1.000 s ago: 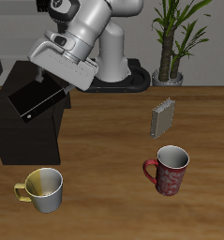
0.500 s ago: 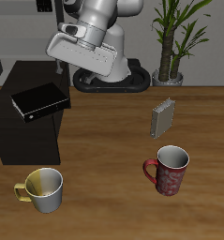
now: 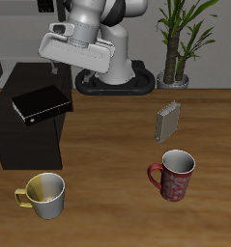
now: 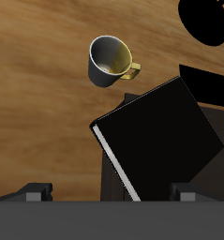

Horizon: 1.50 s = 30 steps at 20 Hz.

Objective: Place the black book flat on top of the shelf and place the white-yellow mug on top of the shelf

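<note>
The shelf [image 3: 25,121] carries the black book [image 3: 42,103] flat on top. The gripper [image 3: 53,68] hangs empty above it, jaws apparently spread. The white-yellow mug [image 3: 44,194] stands down toward the table's front edge, upright, handle pointing away from the red mug [image 3: 174,175].

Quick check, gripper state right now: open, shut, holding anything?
Gripper: open and empty, raised above the shelf; the black book lies flat on the shelf top, clear of the fingers.
</note>
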Motion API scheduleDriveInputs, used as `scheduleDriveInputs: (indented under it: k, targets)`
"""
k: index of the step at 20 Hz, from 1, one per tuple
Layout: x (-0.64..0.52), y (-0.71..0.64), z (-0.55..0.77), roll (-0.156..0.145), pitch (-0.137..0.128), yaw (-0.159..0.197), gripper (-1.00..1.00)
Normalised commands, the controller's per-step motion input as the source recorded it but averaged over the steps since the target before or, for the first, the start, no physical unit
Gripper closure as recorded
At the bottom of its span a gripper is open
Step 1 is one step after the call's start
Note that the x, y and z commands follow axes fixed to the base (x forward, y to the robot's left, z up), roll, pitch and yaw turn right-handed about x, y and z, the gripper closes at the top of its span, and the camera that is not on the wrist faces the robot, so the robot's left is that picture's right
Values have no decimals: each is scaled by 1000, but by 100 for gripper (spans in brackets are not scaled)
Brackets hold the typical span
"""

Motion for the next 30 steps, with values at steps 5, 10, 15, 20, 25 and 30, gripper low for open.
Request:
scheduleDriveInputs:
  k: [5,10,15,20,25,30]
  targets:
    - [142,-318,286,110,35,-84,-100]
    - [209,-92,135,74,65,23,-100]
    - [292,193,-57,119,94,111,-100]
    - [551,129,-86,80,65,49,-100]
    - [578,-61,14,15,-13,8,-100]
    - [706,-287,-167,-27,-18,-27,-100]
